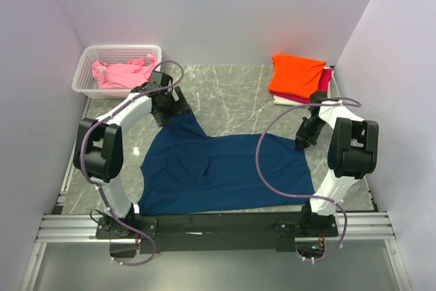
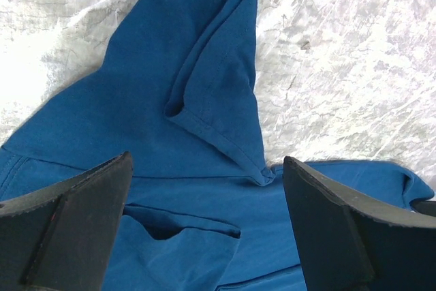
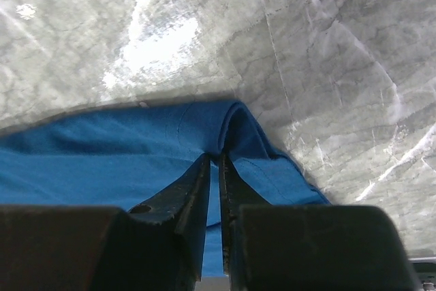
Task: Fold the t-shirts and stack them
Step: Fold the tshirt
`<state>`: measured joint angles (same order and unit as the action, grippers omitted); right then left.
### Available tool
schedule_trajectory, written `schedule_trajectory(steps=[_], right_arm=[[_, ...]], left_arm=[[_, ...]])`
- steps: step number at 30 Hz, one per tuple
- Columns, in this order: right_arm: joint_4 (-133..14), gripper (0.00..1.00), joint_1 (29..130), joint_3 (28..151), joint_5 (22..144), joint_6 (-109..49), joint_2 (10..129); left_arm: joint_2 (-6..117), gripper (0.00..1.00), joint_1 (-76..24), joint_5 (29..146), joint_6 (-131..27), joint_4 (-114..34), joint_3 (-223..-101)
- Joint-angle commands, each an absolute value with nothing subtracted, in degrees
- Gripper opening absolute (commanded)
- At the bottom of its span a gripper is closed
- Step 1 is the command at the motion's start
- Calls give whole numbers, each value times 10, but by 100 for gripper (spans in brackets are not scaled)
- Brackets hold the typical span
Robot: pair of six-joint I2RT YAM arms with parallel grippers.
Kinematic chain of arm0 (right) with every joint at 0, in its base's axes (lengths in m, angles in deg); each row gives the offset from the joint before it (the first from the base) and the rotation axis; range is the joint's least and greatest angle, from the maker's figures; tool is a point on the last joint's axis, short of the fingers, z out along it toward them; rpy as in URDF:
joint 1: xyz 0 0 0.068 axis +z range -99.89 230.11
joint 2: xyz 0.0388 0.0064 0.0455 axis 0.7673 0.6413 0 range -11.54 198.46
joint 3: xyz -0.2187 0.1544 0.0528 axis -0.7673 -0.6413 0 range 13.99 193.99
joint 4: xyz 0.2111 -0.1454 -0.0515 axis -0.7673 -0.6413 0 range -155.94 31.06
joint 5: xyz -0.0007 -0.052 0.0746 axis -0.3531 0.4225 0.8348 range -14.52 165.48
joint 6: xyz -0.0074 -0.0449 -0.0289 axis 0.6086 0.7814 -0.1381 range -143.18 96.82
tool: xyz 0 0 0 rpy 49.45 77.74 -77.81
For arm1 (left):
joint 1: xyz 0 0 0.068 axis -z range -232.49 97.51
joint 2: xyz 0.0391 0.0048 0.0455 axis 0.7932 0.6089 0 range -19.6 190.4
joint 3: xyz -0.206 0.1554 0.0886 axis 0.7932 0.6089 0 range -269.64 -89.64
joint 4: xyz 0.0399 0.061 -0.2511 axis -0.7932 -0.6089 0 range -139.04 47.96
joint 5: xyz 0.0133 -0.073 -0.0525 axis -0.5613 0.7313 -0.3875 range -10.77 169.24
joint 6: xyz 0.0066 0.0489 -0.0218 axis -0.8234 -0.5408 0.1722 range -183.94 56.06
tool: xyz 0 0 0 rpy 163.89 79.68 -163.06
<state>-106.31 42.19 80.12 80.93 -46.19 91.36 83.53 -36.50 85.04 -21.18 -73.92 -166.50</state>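
Navy t-shirt (image 1: pixel 225 172): spread on counter (image 1: pixel 231 93) between the arms. Right hand (image 3: pixel 216 161): nearly closed, pinching a raised fold at its right edge. Left hand (image 2: pixel 206 161): spread wide above the rumpled far-left sleeve; best closed on the sleeve seam, both sides then lifted level. Far: pink t-shirt (image 1: pixel 122 73) in basket (image 1: pixel 85 76); orange t-shirt (image 1: pixel 296 74) topping the stack.
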Motion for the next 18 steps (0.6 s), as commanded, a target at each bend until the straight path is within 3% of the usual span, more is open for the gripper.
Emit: schedule_trajectory(steps=[1,4,5,6,13,18], right_arm=[[-1075,17,420,823,812,-456,923],[-1074,11,420,820,813,-453,921],[-1074,2,420,819,813,-452,920],[-1073,0,420,818,813,-452,919],[-1073,0,420,818,813,-453,897],[-1079,0,420,828,818,-455,893]], left_arm=[[842,97,-367,861,-212,-725,-1679],[843,97,-367,861,-213,-725,-1681],[844,97,-367,860,-213,-725,-1680],[845,97,-367,860,-213,-725,-1681],[876,96,-367,857,-211,-717,-1715],[910,89,-367,853,-209,-703,-1749]])
